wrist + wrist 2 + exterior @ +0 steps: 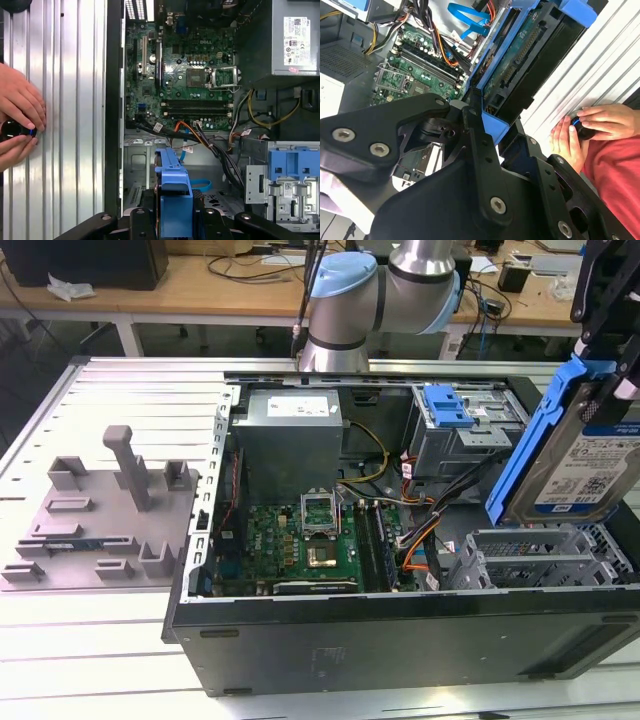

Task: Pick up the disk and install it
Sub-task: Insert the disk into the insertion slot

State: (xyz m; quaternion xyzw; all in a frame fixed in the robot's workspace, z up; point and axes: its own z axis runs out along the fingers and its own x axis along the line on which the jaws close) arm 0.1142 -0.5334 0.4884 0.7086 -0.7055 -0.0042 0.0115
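Jaws grip disk [590, 465] over cable-strewn computer case [400, 640].

Exterior view overlooks the case [400, 640]; both wrist views peer inside.

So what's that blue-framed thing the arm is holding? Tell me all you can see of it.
It is the disk: a flat silver metal box with a white-and-blue label, framed by a bright blue plastic rail. The gripper clamps it from above; it hangs on edge, slightly tilted, over the grey metal cage inside the open computer case.
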